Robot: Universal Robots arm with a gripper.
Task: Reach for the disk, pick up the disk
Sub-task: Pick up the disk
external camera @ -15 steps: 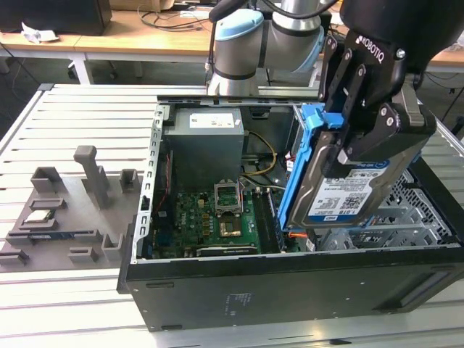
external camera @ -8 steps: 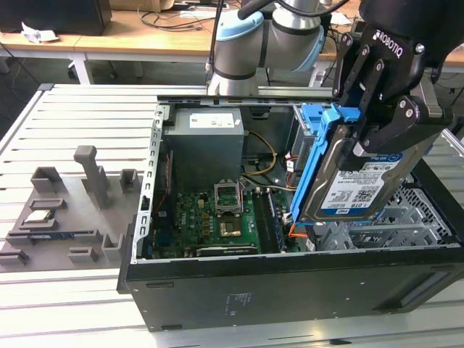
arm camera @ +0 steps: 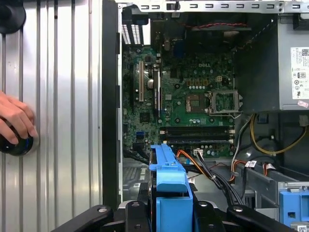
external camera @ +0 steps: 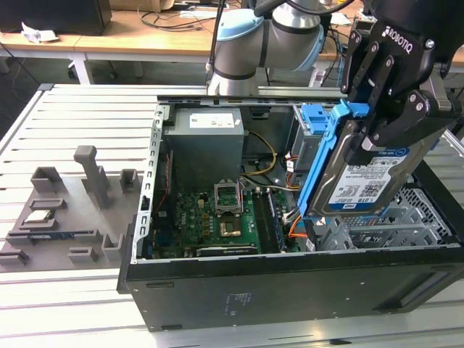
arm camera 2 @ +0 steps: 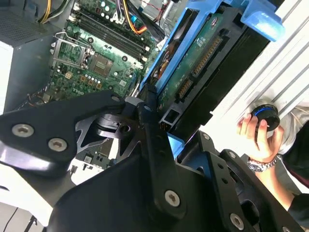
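Black claw (external camera: 377, 116) up close in the exterior view, clenched on the disk (external camera: 362, 177), lifted tilted above the open computer case (external camera: 290, 290); barcode label faces out. Second wrist view: disk's green circuit side (arm camera 2: 203, 53). First wrist view: its blue bracket (arm camera: 171, 193) over the motherboard (arm camera: 193, 106); a hand (arm camera: 17, 118) rests on the bench (arm camera: 63, 96).

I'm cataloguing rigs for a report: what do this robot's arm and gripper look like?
The arm is silver-grey tubing with light blue joint caps and a black cable alongside. The gripper is matte black, with linked bar fingers pinned by silver screws, and white lettering on its body.
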